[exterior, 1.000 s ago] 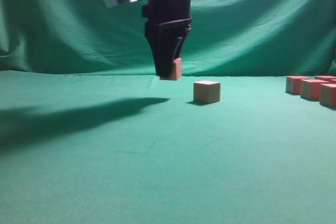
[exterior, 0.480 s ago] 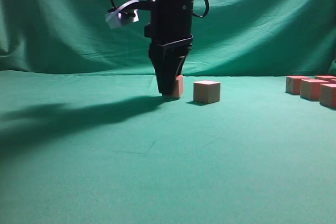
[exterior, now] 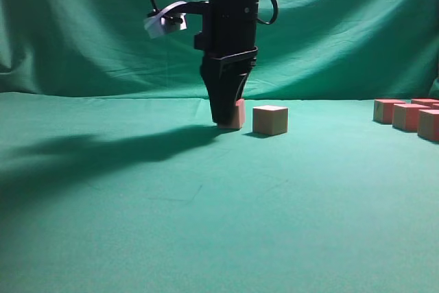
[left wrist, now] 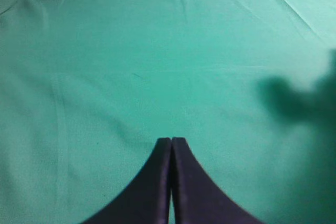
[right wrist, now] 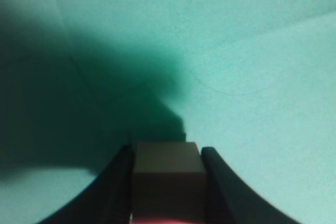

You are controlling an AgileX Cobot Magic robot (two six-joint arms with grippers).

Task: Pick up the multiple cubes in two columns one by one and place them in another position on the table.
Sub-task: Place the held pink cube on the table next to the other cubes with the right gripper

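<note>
My right gripper (exterior: 225, 123) points straight down at the middle of the green table (exterior: 206, 224) and is shut on a cube (exterior: 239, 114), whose underside rests on the cloth. In the right wrist view the tan cube (right wrist: 168, 174) sits between the two dark fingers of the right gripper (right wrist: 167, 150). A second cube (exterior: 270, 120) stands just to the right of it, a small gap apart. Several more cubes (exterior: 409, 116) sit in a group at the far right edge. My left gripper (left wrist: 171, 140) is shut and empty over bare cloth (left wrist: 157, 51); it is out of the exterior view.
A draped green backdrop (exterior: 82, 25) hangs behind the table. The arm casts a long dark shadow (exterior: 89, 152) leftward across the cloth. A white tag (exterior: 164, 20) sticks out from the arm's upper left side.
My right gripper has come down with the cube, from a little above the table to the cloth, and shifted slightly right toward the standing cube.
</note>
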